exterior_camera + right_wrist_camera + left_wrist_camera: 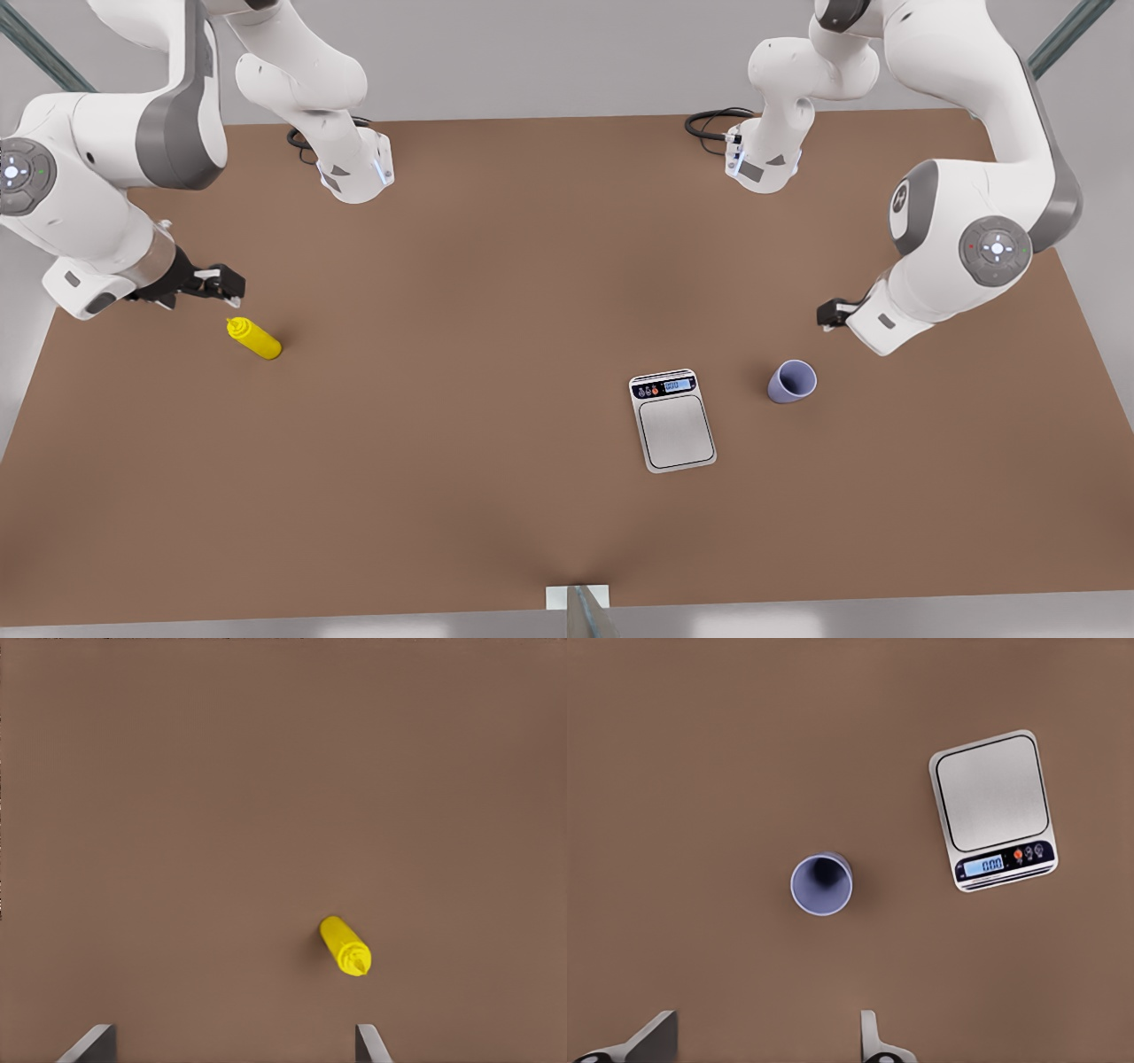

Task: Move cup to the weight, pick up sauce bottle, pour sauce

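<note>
The lavender cup (pixel 791 381) stands upright on the brown table, mouth up, just to the front view's right of the silver scale (pixel 673 421). My left gripper (pixel 828 315) hovers above and behind the cup. In the left wrist view its fingers (pixel 656 1041) are spread open, with the cup (pixel 821 885) and the scale (pixel 992 809) below; nothing is on the scale's plate. The yellow sauce bottle (pixel 254 338) stands at the front view's left. My right gripper (pixel 226 282) hangs open just above and behind it, and the bottle (pixel 345 946) is seen nozzle-up between its fingers (pixel 93 1043). No sauce is visible.
Both arm bases (pixel 354 168) (pixel 762 159) stand at the table's back edge with black cables (pixel 713 120) beside them. A small metal bracket (pixel 578 598) sits at the front edge. Wide bare tabletop separates the bottle from the scale.
</note>
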Motion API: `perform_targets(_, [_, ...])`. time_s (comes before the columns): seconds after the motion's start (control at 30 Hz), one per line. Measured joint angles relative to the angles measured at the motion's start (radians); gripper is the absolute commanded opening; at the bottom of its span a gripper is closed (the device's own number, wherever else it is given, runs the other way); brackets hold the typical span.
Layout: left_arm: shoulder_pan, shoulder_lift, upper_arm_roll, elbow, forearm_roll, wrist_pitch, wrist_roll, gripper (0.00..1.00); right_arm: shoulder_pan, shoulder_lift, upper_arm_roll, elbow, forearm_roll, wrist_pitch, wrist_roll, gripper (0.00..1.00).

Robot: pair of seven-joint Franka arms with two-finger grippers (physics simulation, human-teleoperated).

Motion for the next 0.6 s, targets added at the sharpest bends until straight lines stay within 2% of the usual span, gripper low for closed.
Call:
perform_targets(0.13, [0.0, -0.001, 0.003, -0.043, 0.0, 0.025, -0.004, 1.0, 0.008, 0.031, -0.01, -0.026, 0.072, 0.013, -0.046, 1.0])
perform_targets(0.23, [-0.001, 0.01, 0.043, -0.213, -0.001, 0.135, -0.007, 1.0, -0.147, 0.064, -0.021, -0.073, 0.192, 0.016, -0.176, 1.0])
perform_targets(0.3, [0.007, 0.042, 0.057, -0.264, -0.002, 0.224, -0.009, 1.0, -0.281, 0.109, -0.024, -0.086, 0.257, 0.017, -0.29, 1.0])
perform_targets(0.47, [0.037, 0.175, 0.058, -0.277, -0.035, 0.393, -0.012, 1.0, -0.439, 0.232, -0.036, -0.126, 0.341, 0.009, -0.622, 1.0])
perform_targets(0.6, [0.059, 0.213, 0.057, -0.286, -0.046, 0.488, -0.013, 1.0, -0.551, 0.336, -0.039, -0.146, 0.413, 0.02, -0.915, 1.0])
